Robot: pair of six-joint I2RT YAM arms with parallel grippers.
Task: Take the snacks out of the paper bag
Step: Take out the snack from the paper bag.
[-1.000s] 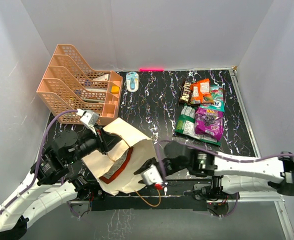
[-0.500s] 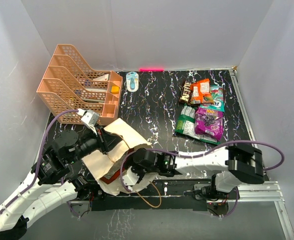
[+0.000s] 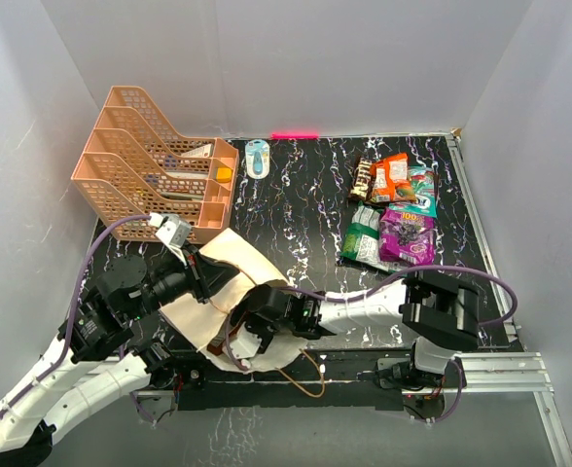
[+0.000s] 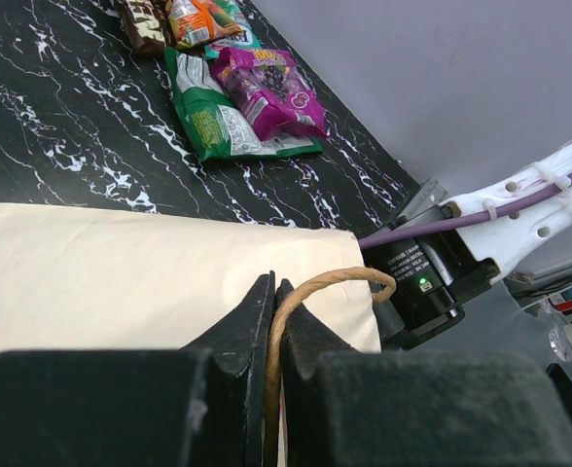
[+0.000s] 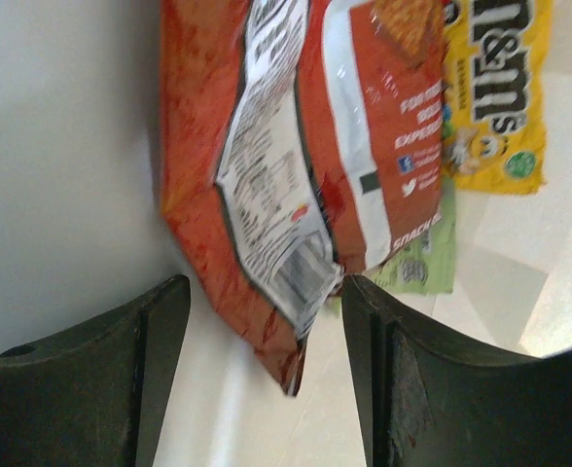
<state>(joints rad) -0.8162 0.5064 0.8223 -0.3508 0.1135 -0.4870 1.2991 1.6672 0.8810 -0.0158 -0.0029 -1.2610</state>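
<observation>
Left claw [image 4: 271, 297]: pressed together on the cord handle [image 4: 337, 276] of the paper bag [image 3: 239, 255].
Right claw [image 5: 262, 326]: set inside the bag, fingers apart — the lower corner of a red chip packet [image 5: 267, 165] is seen between them, not clamped.
Paper bag: laid at the near left of the table [image 3: 296, 204], just beside the rack [image 3: 150, 161].
Inside the bag: a yellow packet [image 5: 495, 97] and a green packet [image 5: 422, 268] are seen behind the red one.
Outside the bag: a cluster of packets [image 3: 393, 209] is laid at the far right — well apart from the bag.

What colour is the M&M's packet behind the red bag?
The foil M&M's packet is yellow; right wrist view.
</observation>
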